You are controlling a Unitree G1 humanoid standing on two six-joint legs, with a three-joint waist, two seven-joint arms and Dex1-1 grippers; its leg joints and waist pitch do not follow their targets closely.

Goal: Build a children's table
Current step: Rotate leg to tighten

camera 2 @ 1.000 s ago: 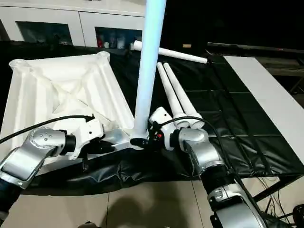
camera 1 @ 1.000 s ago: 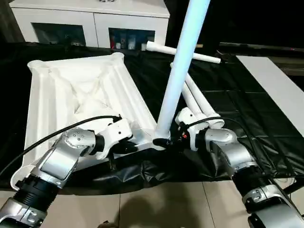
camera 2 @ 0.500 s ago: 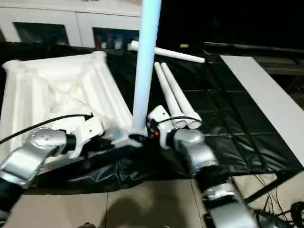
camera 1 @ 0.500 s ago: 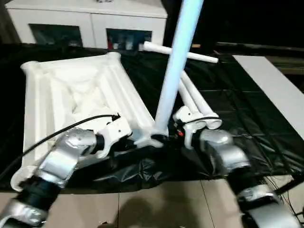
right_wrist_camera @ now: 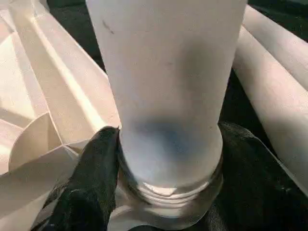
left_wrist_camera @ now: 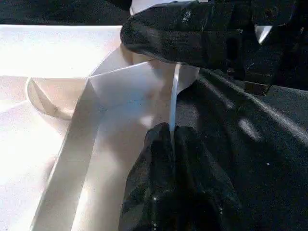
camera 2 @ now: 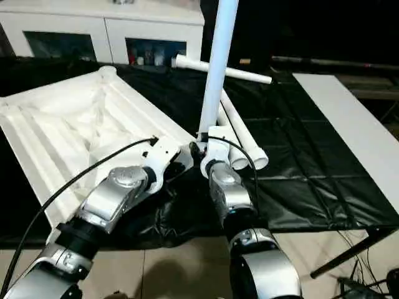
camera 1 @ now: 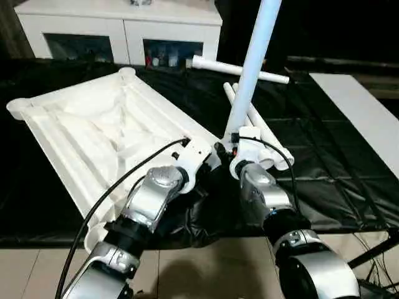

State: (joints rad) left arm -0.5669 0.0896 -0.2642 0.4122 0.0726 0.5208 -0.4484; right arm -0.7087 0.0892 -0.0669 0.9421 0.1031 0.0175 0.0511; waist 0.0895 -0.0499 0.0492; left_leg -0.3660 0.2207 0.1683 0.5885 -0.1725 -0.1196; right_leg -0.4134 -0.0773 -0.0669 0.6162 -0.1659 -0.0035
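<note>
The white tabletop lies ribbed side up on the black cloth, turned at an angle. One white leg stands upright in its near right corner socket, leaning slightly right. My right gripper is shut on the leg's base, one black finger on each side. My left gripper is shut on the thin tabletop edge beside that corner. Two loose legs lie side by side just right of the corner. A third lies crosswise at the back.
A white cabinet with dark glass doors stands behind the table. A long white board lies along the right side of the black cloth. Tiled floor shows past the near edge.
The tabletop has swung round and its leg corner has gone farther from me. Both arms have stretched forward with it, still holding the edge and the upright leg.
</note>
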